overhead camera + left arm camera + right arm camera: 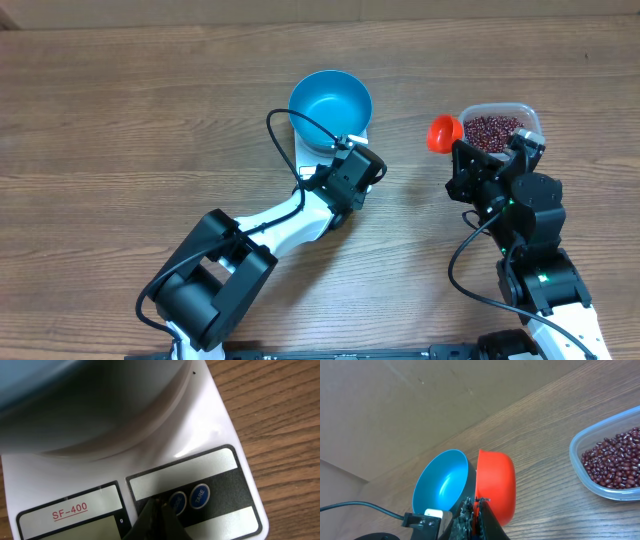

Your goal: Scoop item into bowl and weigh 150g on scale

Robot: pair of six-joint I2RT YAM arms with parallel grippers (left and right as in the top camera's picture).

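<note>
- The beans (pixel 615 457) all lie in the clear plastic tub (pixel 576 452) on the robot's right. None show in the bowl.
- The orange scoop (pixel 496 485) hangs just beside the tub, on its bowl-ward side. From overhead no beans show in it.
- The right gripper (pixel 476 510) is clamped on the scoop's near edge, so scooping can begin once the weighing side is ready.
- The bowl (pixel 330 100), bright blue and empty, sits on the scale (pixel 220 425), covering its platform and leaving the panel edge clear.
- On that panel are the TARE button (pixel 199 496) and a second blue button (pixel 177 502) touching side by side, with the display (pixel 75 530) to their left, too cropped to read.
- The left gripper (pixel 157 510) has its fingers pressed together on nothing, and its tip sits at the second blue button. I cannot tell if it is touching.
- The step in hand looks like switching on or zeroing the scale with the empty bowl aboard.
- To do it well, press straight down with the closed tip on one button only. The neighbours are tight, so a slanted poke could catch both.
- Keep the push light, so the scale does not slide on the wooden table (pixel 120 120) and the bowl is not nudged.
- Lift clear before reading, since any resting weight would spoil the zero.
</note>
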